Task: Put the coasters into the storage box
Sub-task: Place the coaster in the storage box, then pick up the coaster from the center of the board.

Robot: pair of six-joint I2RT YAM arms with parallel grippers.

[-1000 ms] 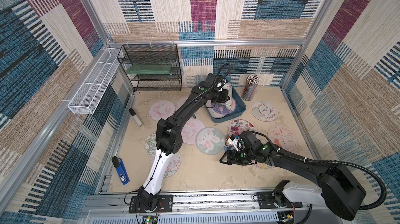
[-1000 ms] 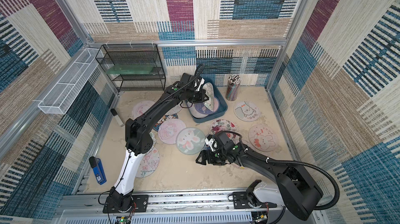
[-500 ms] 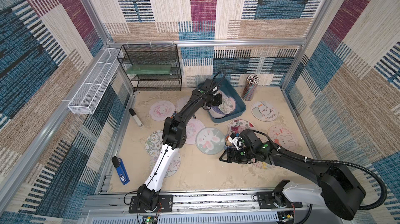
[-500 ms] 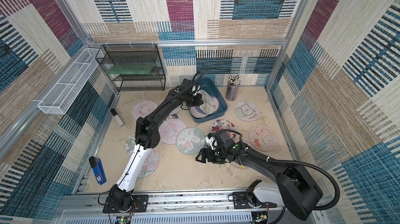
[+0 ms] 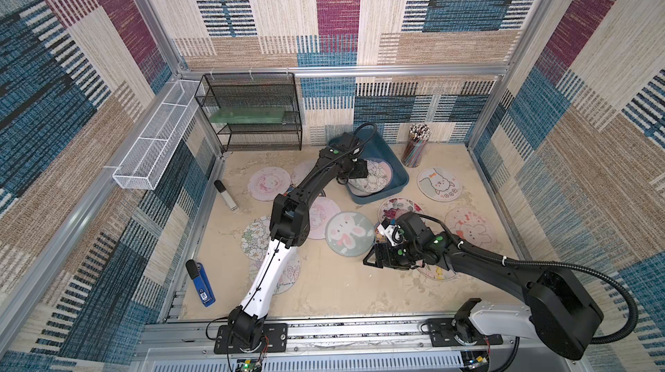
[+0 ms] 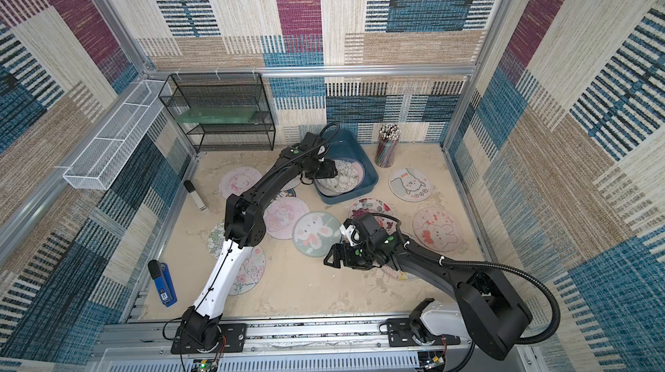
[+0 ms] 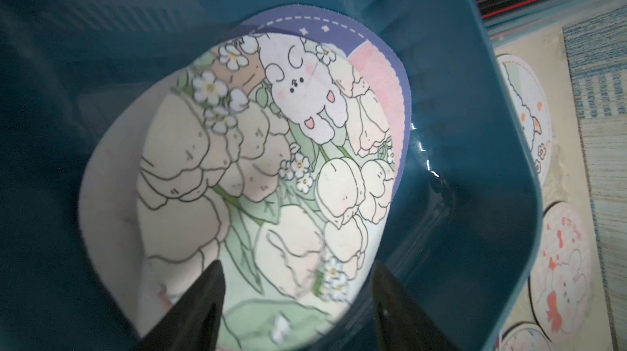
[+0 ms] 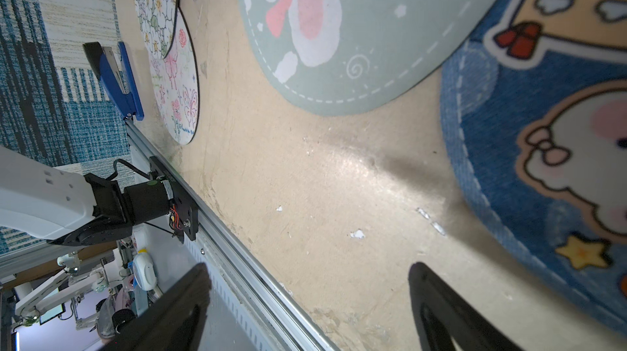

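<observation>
Left wrist view: left hand is open, fingers spread, nothing pinched, poised over the teal storage box. Just past the fingertips a tulip-and-rabbit coaster sits curled inside the box, lying on a purple coaster with a dashed border.

Right wrist view: right hand is also open, fingers wide apart with nothing between them, low over the bare beige surface. A blue cartoon coaster lies just beside one finger, flat on the surface. The mint rabbit coaster is near it.

In both top views the left arm reaches to the near-left side of the box, which stands at the back of the surface. A pencil cup stands just beside the box.

Most coasters lie outside the box, flat on the surface:
- The alpaca coaster and the pink bunny coaster are toward the right.
- The dark floral coaster is in front of the box.
- The mint rabbit coaster is mid-surface.
- The pale pink coaster and the white-flower coaster are on the left.
- The butterfly coaster is partly under the left arm.

A blue stapler is at the near-left edge. A black mesh rack stands at the back left.
</observation>
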